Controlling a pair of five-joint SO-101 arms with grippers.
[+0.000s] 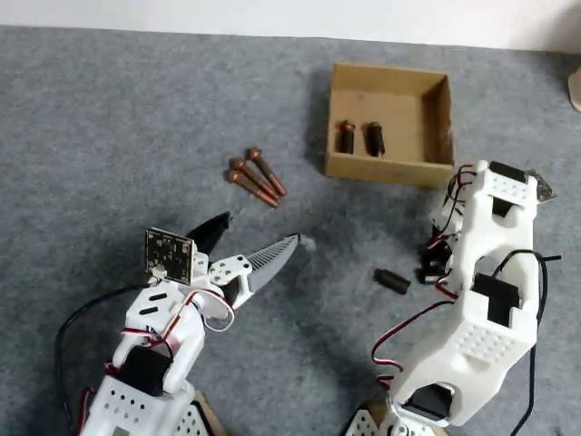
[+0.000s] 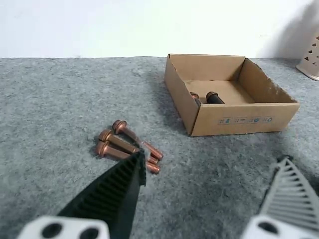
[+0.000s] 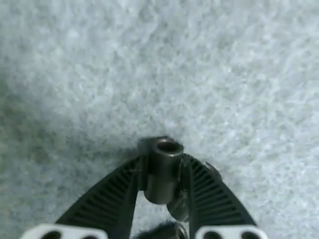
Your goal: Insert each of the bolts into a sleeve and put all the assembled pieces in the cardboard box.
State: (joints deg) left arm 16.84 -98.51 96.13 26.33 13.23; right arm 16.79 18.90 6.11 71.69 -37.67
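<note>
Three copper bolts (image 1: 256, 177) lie side by side on the grey mat, left of the cardboard box (image 1: 338, 118). From the left wrist, the bolts (image 2: 122, 143) sit just beyond one fingertip. My left gripper (image 1: 245, 238) (image 2: 212, 160) is open and holds nothing, a short way in front of the bolts. In the right wrist view my right gripper (image 3: 163, 164) is shut on a black sleeve (image 3: 162, 174), held close over the mat. Seen from above, the right gripper (image 1: 434, 262) is largely hidden under its arm. A black sleeve (image 1: 392, 281) shows just left of it.
Two assembled pieces (image 1: 360, 138) lie inside the box, also visible as the pieces (image 2: 207, 97) from the left wrist. The box (image 2: 239, 119) stands at the back of the mat, slightly right of centre. A pale object (image 1: 575, 89) sits at the right edge.
</note>
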